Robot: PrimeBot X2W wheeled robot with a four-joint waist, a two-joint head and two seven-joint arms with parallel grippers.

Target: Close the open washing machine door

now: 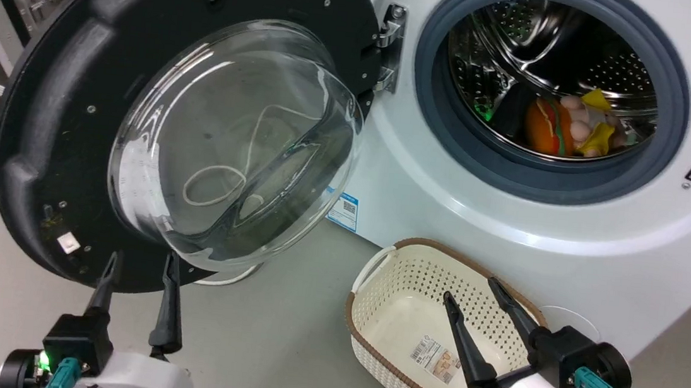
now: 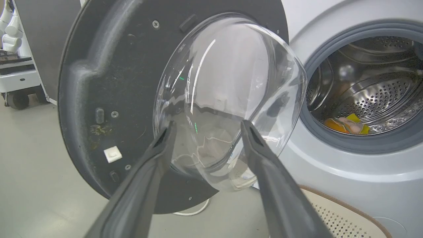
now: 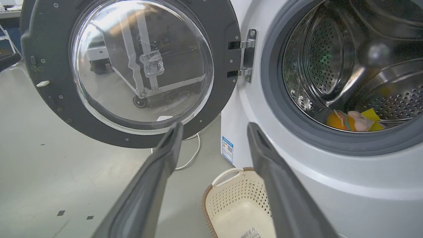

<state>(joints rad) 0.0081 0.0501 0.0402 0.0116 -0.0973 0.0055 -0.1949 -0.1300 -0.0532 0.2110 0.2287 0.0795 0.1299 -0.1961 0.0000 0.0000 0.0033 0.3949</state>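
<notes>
Facing the washing machine door (image 1: 146, 23) with the left gripper (image 1: 143, 258), fingers spread wide and gripping nothing. Door swung wide open, straight ahead of those fingertips and rising above them, inner face and bulging glass window (image 1: 236, 145) turned toward the gripper. Impossible to tell whether touching the black rim (image 1: 27, 144) or hanging just short of it. Hinge (image 1: 390, 46) away to the gripper's upper right, on the washing machine (image 1: 507, 222), with the drum (image 1: 562, 50) beyond that. Right gripper (image 1: 470, 290) likewise parted and empty, poised over the cream basket (image 1: 352, 309), well apart from the door.

Judged as the approach before the swing. Best done by reaching past the rim's free edge, the side leftmost of the gripper and farthest from the hinge, for the longest lever. Hook or press on the black rim, never the slick curved glass, too apt to shed a finger. Draw the edge around in an arc toward the right, following the hinge, then finish firmly enough to click shut. Watch the basket, possibly near the swing path.
</notes>
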